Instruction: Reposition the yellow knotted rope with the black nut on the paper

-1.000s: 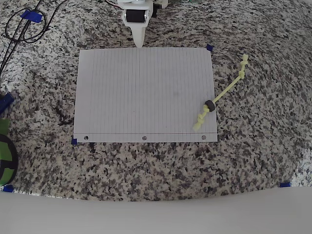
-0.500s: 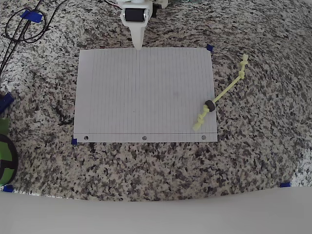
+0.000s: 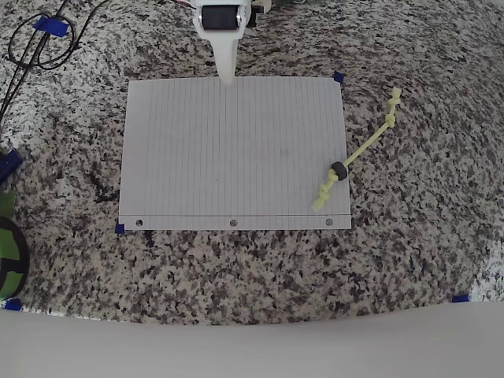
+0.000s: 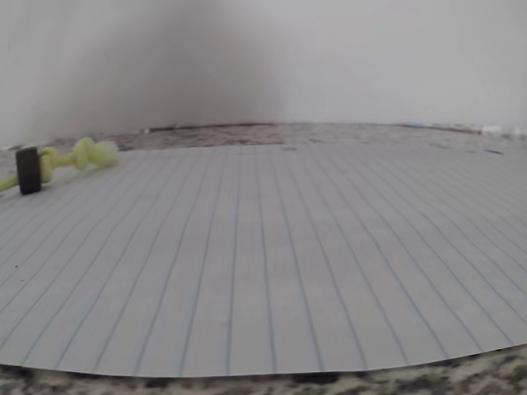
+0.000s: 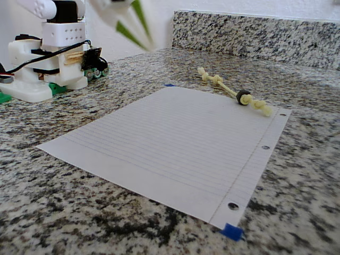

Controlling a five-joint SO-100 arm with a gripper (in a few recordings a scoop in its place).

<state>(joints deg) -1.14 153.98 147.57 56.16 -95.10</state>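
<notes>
Pincer well apart from rope
White two-finger gripper (image 3: 226, 75) hovers at the white lined paper's (image 3: 228, 150) far edge, opening indiscernible; thin pale yellow knotted rope (image 3: 358, 152) with black nut (image 3: 339, 169) straddles the right edge.

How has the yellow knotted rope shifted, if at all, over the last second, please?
No. In the overhead view the yellow knotted rope still crosses the paper's right edge at the same spot, black nut just inside it.

A speckled granite counter (image 3: 236, 276) carries a lined white sheet of paper (image 3: 228, 150), flat, with its three punched holes along the near edge in the overhead view. The yellow rope (image 3: 358, 150) lies slantwise across the paper's right edge, partly on stone. Black cables (image 3: 31, 47) curl on the counter's far left.
</notes>
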